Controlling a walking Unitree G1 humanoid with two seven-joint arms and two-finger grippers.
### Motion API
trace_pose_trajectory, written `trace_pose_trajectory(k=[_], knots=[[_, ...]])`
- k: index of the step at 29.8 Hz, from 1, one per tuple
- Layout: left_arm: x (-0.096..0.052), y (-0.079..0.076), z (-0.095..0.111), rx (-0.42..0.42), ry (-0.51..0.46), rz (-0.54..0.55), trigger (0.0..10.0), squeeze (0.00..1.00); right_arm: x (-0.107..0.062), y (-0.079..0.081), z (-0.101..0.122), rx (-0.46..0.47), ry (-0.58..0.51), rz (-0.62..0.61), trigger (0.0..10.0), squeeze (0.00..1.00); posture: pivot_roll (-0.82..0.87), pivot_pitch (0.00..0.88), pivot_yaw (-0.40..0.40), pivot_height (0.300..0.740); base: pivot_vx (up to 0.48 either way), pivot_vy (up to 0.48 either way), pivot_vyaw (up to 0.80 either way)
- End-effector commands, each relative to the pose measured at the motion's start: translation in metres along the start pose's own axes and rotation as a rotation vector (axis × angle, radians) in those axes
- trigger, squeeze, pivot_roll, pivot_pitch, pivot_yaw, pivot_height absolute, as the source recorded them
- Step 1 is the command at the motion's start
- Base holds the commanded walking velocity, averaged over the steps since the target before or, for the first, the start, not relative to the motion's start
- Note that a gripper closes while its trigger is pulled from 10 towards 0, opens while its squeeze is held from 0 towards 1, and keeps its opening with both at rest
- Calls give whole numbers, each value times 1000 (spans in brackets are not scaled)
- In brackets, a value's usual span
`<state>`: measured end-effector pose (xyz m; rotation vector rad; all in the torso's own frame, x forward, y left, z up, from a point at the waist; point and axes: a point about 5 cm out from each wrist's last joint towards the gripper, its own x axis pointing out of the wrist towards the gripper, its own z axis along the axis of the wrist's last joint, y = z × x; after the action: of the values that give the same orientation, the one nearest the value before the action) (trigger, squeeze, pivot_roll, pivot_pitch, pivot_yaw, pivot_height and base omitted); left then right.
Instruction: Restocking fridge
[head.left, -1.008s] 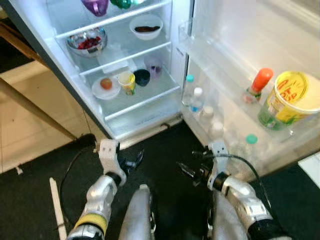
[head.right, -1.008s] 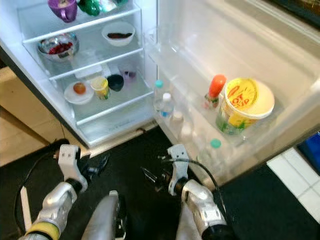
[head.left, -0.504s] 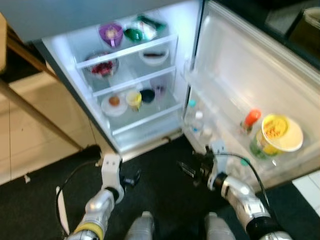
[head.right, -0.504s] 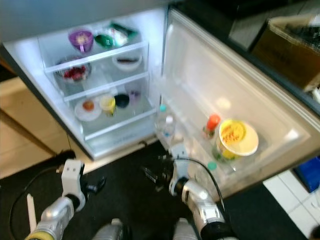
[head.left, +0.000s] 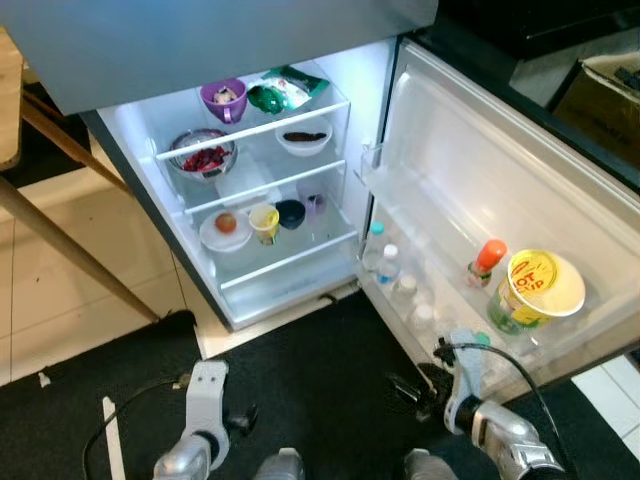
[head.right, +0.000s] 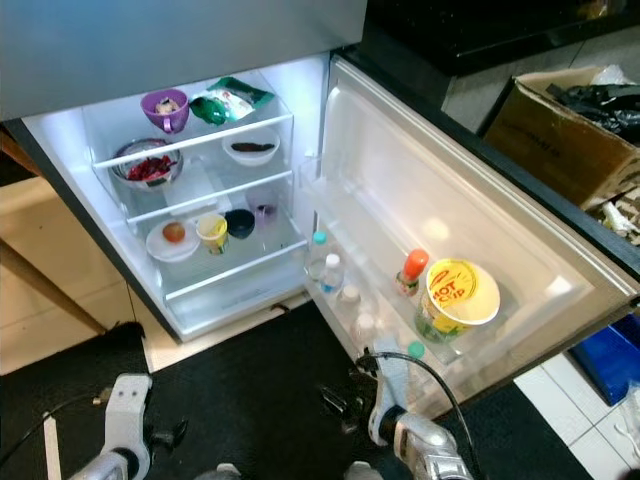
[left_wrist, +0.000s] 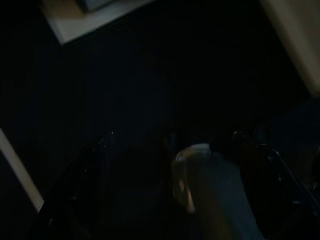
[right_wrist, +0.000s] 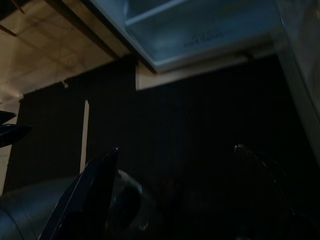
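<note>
The fridge (head.left: 300, 262) stands open ahead, door (head.left: 470, 190) swung to the right. Its shelves hold a purple bowl (head.left: 223, 98), a green packet (head.left: 280, 95), a metal bowl of red food (head.left: 203, 155), a white bowl (head.left: 303, 136), a plate with an apple (head.left: 226, 226), a yellow cup (head.left: 264, 222) and a dark bowl (head.left: 291, 212). The door shelf carries water bottles (head.left: 385, 262), an orange-capped bottle (head.left: 484, 262) and a yellow noodle tub (head.left: 535, 290). My left gripper (head.left: 240, 420) and right gripper (head.left: 410, 392) hang low over the black mat, both open and empty.
A black mat (head.left: 320, 370) covers the floor before the fridge. A wooden table leg (head.left: 70, 250) slants at the left. A white stick (head.left: 112, 440) lies on the mat. A cardboard box (head.right: 560, 130) sits behind the door at the right.
The camera has risen and pulled back, so the whole fridge and its grey top now show. Both arms have risen slightly. Nothing was picked up.
</note>
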<state>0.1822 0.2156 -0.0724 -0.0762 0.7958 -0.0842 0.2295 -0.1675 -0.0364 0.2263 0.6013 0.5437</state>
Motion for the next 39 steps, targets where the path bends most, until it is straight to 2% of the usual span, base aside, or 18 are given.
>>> trace_pose_trajectory(k=[1,3,4,8,11,12,17,19,20,22,28,39], knots=[[-5,6,-12,-4,54,24,10000,0,-7,-5,-11,22,32,-23,10000,0,-12,70,8,740,0,0,0],[-10,7,-26,-18,106,49,10000,0,-14,-8,-24,32,80,-44,10000,0,-20,58,3,740,0,0,0],[-10,7,-26,-18,106,49,10000,0,-14,-8,-24,32,80,-44,10000,0,-20,58,3,740,0,0,0],[-19,7,-50,-38,196,84,10000,0,-40,-25,-57,99,221,-267,10000,0,-31,43,-3,740,0,0,0],[-20,6,-53,-39,207,90,10000,0,-56,-31,-77,125,290,-377,10000,0,-28,41,-9,740,0,0,0],[-20,6,-53,-39,207,90,10000,0,-56,-31,-77,125,290,-377,10000,0,-28,41,-9,740,0,0,0],[-20,6,-53,-39,211,95,10000,0,-78,-36,-99,188,358,-518,10000,0,-29,40,-9,740,0,0,0],[-18,5,-51,-29,211,93,10000,0,-95,-38,-114,184,430,-610,10000,0,-29,40,-9,740,0,0,0],[-18,5,-51,-29,211,93,10000,0,-95,-38,-114,184,430,-610,10000,0,-29,40,-9,740,0,0,0],[-17,4,-49,-26,209,90,10000,0,-106,-41,-122,186,476,-683,10000,0,-34,33,-11,740,0,0,0],[-15,2,-47,-37,204,87,10000,0,-114,-45,-125,168,522,-760,10000,0,-39,32,-13,740,0,0,0],[-16,-2,-52,-47,217,75,10000,0,-114,-48,-122,133,540,-796,10000,0,-37,37,-11,740,0,0,0]])
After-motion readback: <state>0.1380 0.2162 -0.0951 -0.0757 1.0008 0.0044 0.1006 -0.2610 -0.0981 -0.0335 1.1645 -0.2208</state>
